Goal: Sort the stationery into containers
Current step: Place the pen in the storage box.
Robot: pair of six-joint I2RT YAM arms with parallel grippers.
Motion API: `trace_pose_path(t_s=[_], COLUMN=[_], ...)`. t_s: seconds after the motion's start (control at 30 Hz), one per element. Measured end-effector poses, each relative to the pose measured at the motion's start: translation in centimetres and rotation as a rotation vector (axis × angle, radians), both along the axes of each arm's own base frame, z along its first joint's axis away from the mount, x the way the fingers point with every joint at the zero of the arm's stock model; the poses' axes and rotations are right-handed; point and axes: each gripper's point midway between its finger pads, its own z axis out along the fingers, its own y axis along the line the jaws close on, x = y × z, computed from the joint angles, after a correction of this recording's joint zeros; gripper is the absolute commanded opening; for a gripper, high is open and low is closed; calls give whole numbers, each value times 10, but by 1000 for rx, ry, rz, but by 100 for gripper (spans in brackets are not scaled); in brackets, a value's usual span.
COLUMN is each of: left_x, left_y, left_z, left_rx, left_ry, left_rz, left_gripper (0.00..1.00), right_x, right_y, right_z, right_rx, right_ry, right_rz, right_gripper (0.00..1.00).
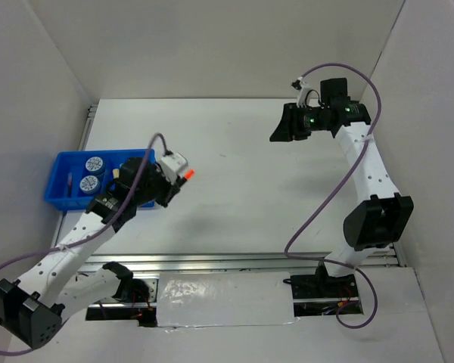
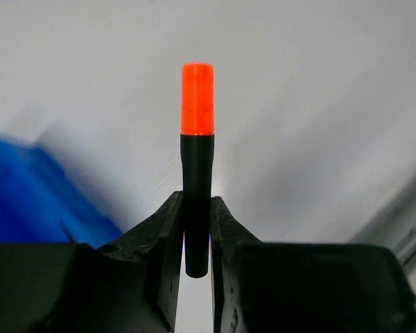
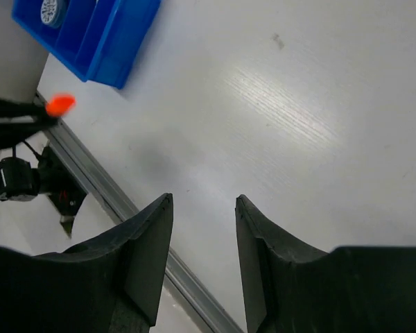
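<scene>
Two blue-white rolls (image 1: 95, 163) lie in blue tray (image 1: 60, 198) at table (image 1: 242, 189) left. Left gripper (image 2: 196, 208) clamped on orange-black marker (image 2: 196, 159) — just right of tray, apparently above table. Right gripper (image 3: 204, 208) — jaws apart, empty, far right.

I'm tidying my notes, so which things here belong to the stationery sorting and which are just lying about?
Job: orange-black marker, blue tray, blue-white roll, second roll, both in the tray.
Just there: purple cable, metal rail, silvery sheet at the near edge.
</scene>
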Motion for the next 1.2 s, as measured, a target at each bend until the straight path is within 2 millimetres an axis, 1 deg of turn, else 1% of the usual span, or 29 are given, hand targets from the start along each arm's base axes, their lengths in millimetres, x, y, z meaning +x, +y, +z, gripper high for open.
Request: trace_pose_path(t_s=[0.07, 0.13, 0.2, 0.23, 0.3, 0.33, 0.4, 0.5, 0.6, 0.67, 0.9, 0.93, 0.97, 1.0, 1.07, 1.17, 1.2], left_x=[23, 41, 54, 61, 75, 82, 93, 105, 116, 119, 121, 121, 122, 122, 125, 129, 133], left_y=[30, 66, 100, 115, 142, 150, 163, 171, 172, 172, 173, 173, 173, 173, 174, 173, 172], left_z=[4, 1, -6, -9, -17, -20, -25, -32, -39, -47, -89, -94, -99, -102, -104, -96, -91], left_rx=[-66, -130, -163, -174, -186, -191, -199, -201, -197, -188, -130, -122, -113, -108, -98, -102, -101], left_ry=[60, 116, 160, 178, 216, 233, 260, 294, 312, 329, 440, 455, 467, 477, 484, 475, 463], left_rz=[248, 482, 671, 743, 867, 903, 949, 969, 969, 971, 987, 989, 991, 992, 991, 978, 964], left_gripper=[0, 0, 0, 0, 0, 2, 3, 5, 10, 16, 24, 33, 38, 49, 61, 77, 87], right_x=[-3, -5, -6, -7, -7, -6, -6, -6, -6, -6, -5, -4, -4, -4, -3, -5, -5], right_y=[-2, -4, -6, -8, -11, -12, -12, -12, -13, -14, -17, -18, -19, -20, -22, -27, -29], right_z=[-6, -20, -37, -44, -51, -52, -52, -54, -57, -58, -61, -62, -63, -64, -67, -76, -79], right_rx=[-9, -19, -37, -49, -62, -68, -69, -68, -75, -81, -98, -103, -108, -113, -123, -139, -145], right_ry=[3, 32, 70, 88, 104, 105, 103, 107, 112, 113, 116, 116, 118, 120, 123, 141, 149], right_rz=[-26, -44, -63, -74, -89, -95, -97, -98, -104, -109, -125, -130, -134, -139, -147, -163, -170], right_gripper=[48, 48, 48, 47, 47, 47, 47, 47, 46, 46, 47, 46, 47, 47, 48, 49, 49])
